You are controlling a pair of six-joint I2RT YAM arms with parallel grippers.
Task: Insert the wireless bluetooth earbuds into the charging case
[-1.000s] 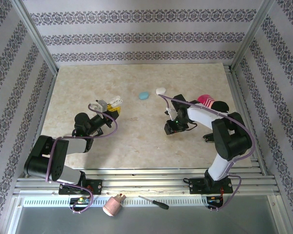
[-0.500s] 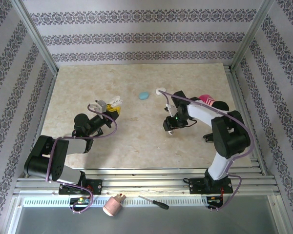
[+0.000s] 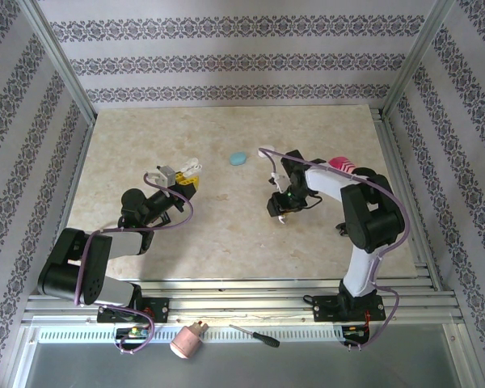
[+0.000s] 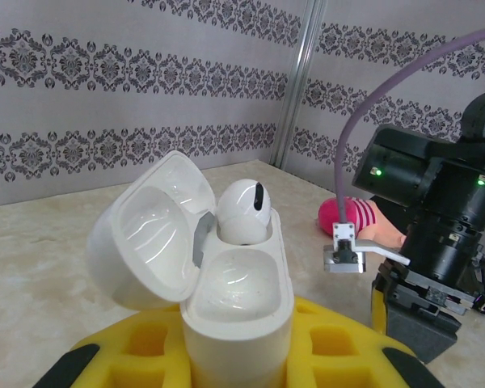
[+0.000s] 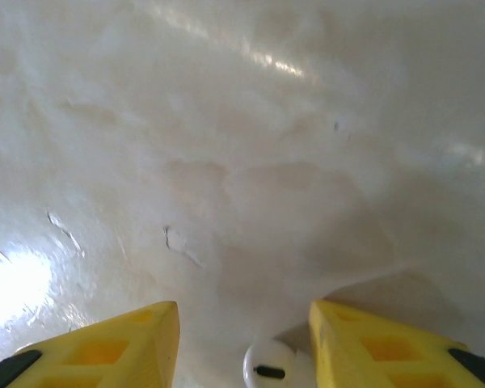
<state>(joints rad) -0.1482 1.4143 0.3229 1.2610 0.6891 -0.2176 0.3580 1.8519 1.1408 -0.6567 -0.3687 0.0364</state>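
- Our left gripper [image 3: 183,175], left of centre in the top view, pinches the open white charging case [image 4: 238,319] upright between its yellow fingers [image 4: 145,347], lid tipped left
- One white earbud [image 4: 242,212] sits in the case's rear socket
- Our right gripper [image 5: 242,323] points down at the table [image 5: 226,162], fingers spread
- A second earbud [image 5: 268,368] lies between them at the frame's bottom edge, nearer the finger on the right of the frame
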